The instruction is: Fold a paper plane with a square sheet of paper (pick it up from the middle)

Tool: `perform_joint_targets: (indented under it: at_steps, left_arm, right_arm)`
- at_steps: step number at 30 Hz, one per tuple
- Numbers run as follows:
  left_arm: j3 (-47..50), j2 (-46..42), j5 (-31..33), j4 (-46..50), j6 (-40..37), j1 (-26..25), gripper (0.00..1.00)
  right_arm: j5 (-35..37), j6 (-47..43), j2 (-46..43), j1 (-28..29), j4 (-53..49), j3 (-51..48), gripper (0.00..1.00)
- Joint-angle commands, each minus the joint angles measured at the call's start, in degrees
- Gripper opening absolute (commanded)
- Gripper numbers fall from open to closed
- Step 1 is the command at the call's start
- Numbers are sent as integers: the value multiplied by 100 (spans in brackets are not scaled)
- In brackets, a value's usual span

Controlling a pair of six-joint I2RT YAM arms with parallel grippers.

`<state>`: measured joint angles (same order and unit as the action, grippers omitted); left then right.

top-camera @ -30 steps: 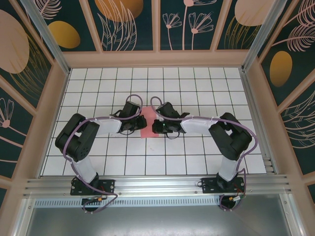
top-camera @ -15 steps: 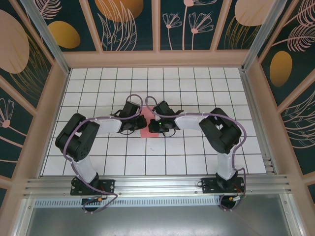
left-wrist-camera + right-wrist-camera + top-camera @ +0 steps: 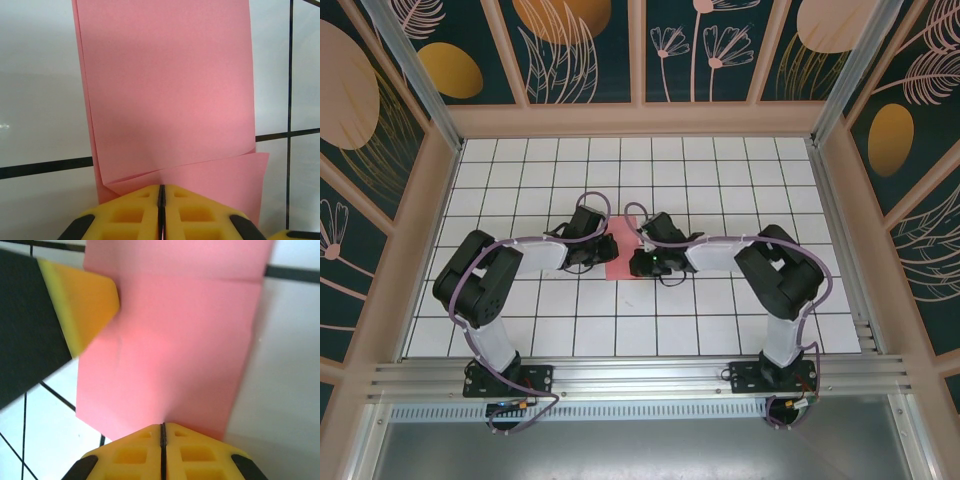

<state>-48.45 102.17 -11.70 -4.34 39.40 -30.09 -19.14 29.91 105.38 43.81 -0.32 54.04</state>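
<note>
Watching R elbow (image 3: 785, 280) swing back out, I see left gripper (image 3: 161, 187) & right gripper (image 3: 162, 426) closed tight, tips pressing the half-folded square sheet of paper (image 3: 623, 250) betw. them, so prob. early creasing.

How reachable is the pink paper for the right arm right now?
Probably yes: the right gripper is at the edge of the pink paper, jaws shut, nothing in between. The left gripper, also shut, sits at the opposite edge and doesn't seem to block it. Actual pinch: can't tell.
</note>
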Motion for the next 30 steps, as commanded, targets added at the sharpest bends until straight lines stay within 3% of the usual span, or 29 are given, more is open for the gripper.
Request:
perform_joint_targets:
  at_steps: [1,10,16,22,30]
  left_arm:
    - [-9,308,429,418,-103,12,11]
    - [-7,158,189,249,-84,12,13]
    - [-51,-359,-334,-148,144,12,24]
    - [467,-1199,-227,-850,744,12,43]
    - [1088,-1547,-279,-1291,1231,12,53]
  right_arm:
    - [41,-79,-222,-35,-852,-554,11]
    - [384,149,-1053,-48,-863,-838,11]
    - [1096,509,-1739,-32,-407,-579,13]
    - [1472,605,-1406,31,-101,-213,21]
    - [1422,582,-445,22,-82,639,29]
